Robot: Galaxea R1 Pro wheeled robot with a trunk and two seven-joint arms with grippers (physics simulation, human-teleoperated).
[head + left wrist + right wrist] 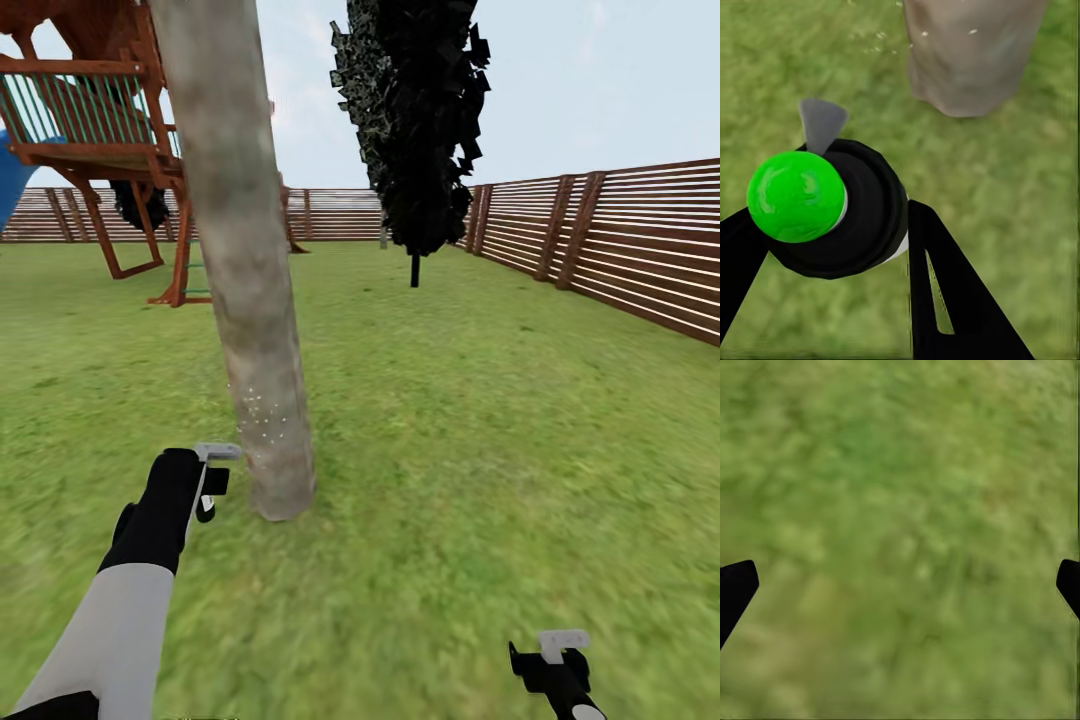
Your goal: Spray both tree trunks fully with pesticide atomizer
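Atomizer (832, 206) in left gripper (825, 247)

Head and left wrist views share the tree trunk (245, 300), wrist nearer.

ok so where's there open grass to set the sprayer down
Open lawn stretches between the tree trunk and the slatted fence, bare grass under the right gripper too. It is tighter by the trunk's base near the left gripper, and around the wooden play structure.

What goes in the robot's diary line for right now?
left gripper: shut on atomizer | white pesticide specks: low on tree trunk | right gripper: open above grass
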